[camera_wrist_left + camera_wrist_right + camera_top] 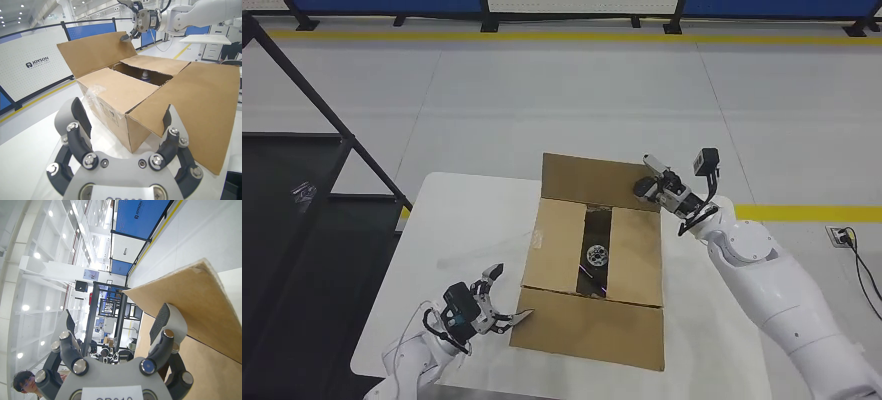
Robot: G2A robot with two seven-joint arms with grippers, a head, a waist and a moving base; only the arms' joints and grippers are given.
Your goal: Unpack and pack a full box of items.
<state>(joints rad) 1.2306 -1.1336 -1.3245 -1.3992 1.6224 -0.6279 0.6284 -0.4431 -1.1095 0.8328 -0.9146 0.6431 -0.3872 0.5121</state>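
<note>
The left gripper (122,106), fingers spread wide and holding nothing, hovers just beside a corner of the box's near outer flap (587,330). The white table (452,220) carries the brown cardboard box (632,265), its inner flaps lying nearly shut. The right gripper (645,175), likewise spread and empty, rests one finger against the raised far flap (592,180). A small white-capped container (145,74) stands inside the box, seen through the gap.
</note>
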